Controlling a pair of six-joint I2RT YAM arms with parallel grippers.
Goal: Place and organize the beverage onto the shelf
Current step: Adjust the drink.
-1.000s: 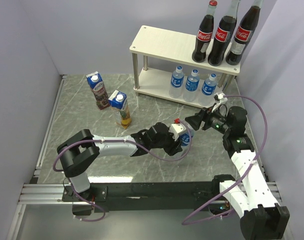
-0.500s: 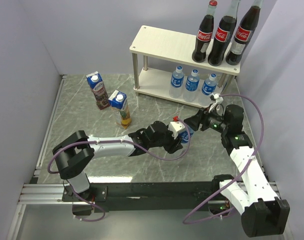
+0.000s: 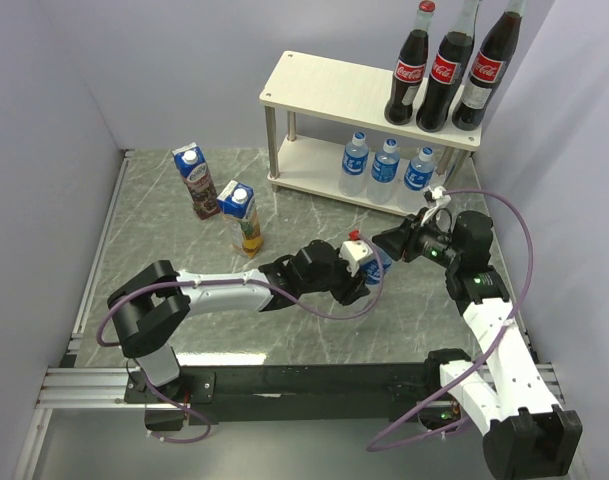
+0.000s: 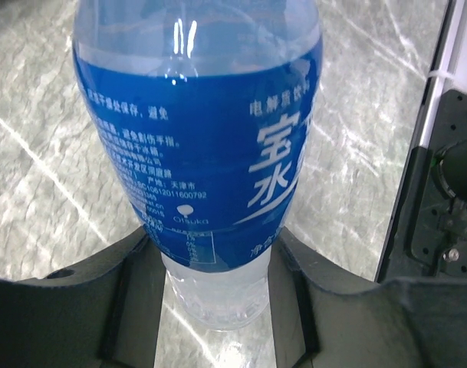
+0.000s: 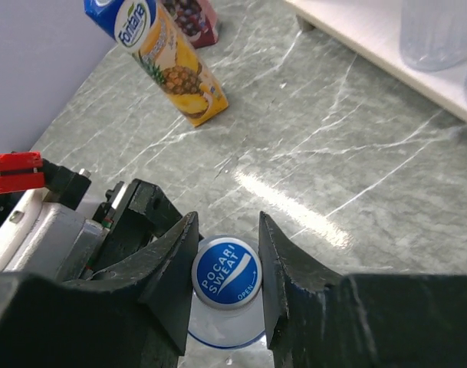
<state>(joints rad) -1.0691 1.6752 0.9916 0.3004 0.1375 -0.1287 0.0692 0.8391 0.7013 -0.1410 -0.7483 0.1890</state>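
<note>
Top external view places a small clear plastic water bottle with a blue label [image 3: 372,271] just right of the frame's centre, above the grey marbled tabletop [image 3: 184,250], caught between both arms. The left gripper [image 3: 352,272] reaches in from the left and is clamped around the bottle's lower body; in the left wrist view its dark fingers [image 4: 126,299] press against the clear plastic just under the label on either side. The right gripper [image 3: 386,243] comes from the right, and the right wrist view looks straight down on the bottle's blue printed cap [image 5: 226,281], with the two black fingers [image 5: 175,261] closed tight against it from both sides. Whether the bottle's base touches the table cannot be told. At the upper right stands the two-tier rack of pale wood boards on round metal legs [image 3: 324,85]: three dark cola bottles with red labels [image 3: 447,75] stand upright in a row at the right end of its top board, and three more blue-labelled water bottles [image 3: 386,163] stand side by side on the lower board beneath them. Left of the rack, well apart from it, a blue-topped grape juice carton [image 3: 197,180] and a blue-topped pineapple juice carton [image 3: 242,215] stand near each other on the table.
</note>
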